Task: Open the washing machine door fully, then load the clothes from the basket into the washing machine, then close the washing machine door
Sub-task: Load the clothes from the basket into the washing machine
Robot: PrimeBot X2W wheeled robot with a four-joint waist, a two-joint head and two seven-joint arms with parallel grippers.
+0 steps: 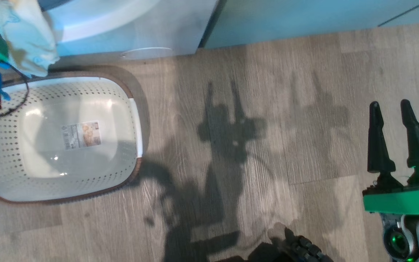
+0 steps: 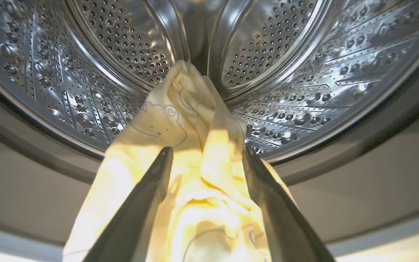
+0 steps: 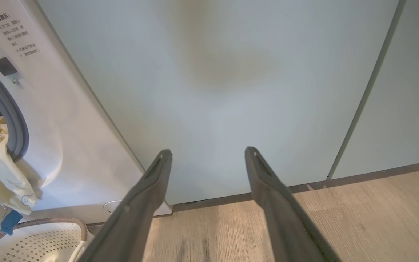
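Head view: 1 basket [image 1: 9,145] sits on the wood floor [image 1: 253,91] just before the washing machine [image 1: 140,32], with 1 sticker [image 1: 81,135] inside. The clothes [image 1: 27,40] hang at the upper left, above the basket's far rim. The right gripper [image 1: 389,104] hovers over the floor, its 2 fingers apart.

Left wrist view: the left gripper [image 2: 206,151] points into the steel drum [image 2: 304,91], its 2 fingers spread with 1 yellow garment bunched between them.

Right wrist view: the right gripper's jaws are spread, facing 2 cabinet panels [image 3: 231,72]. The garment droops from the drum mouth over the grey gasket [image 3: 15,127], 1 blue patch [image 3: 11,220] low, above the basket.
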